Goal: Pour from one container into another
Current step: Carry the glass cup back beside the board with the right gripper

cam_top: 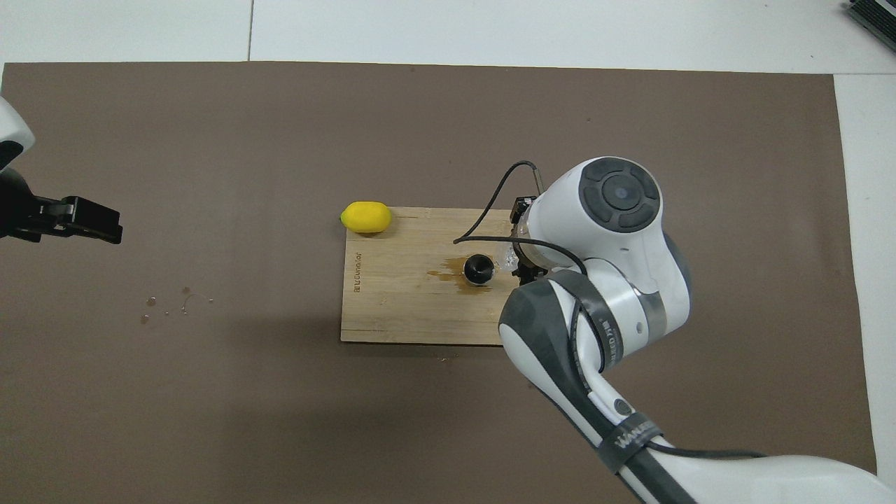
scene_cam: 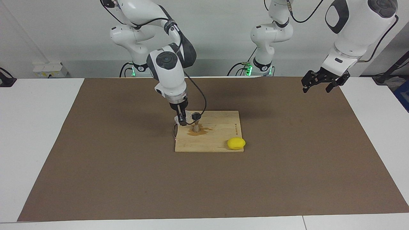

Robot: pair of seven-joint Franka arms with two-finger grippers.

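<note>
The clear ribbed cup point(scene_cam: 176, 120) is held low over the wooden board's point(scene_cam: 220, 140) edge, with my right gripper point(scene_cam: 181, 120) shut on it. In the overhead view only a sliver of the cup point(cam_top: 505, 260) shows beside the arm's wrist, which hides the gripper. The metal jigger point(scene_cam: 196, 127) stands upright on the board next to the cup, in a brown puddle point(scene_cam: 198, 132). From above, the jigger point(cam_top: 479, 269) shows a dark mouth. My left gripper point(scene_cam: 315, 89) hangs open and holds nothing, high over the mat at the left arm's end, waiting.
A yellow lemon point(scene_cam: 236, 143) lies at the board's corner farthest from the robots, toward the left arm's end. A few drops point(cam_top: 168, 304) mark the brown mat point(scene_cam: 127, 179) near the left arm's end. A black cable loops from the right wrist over the board point(cam_top: 392, 308).
</note>
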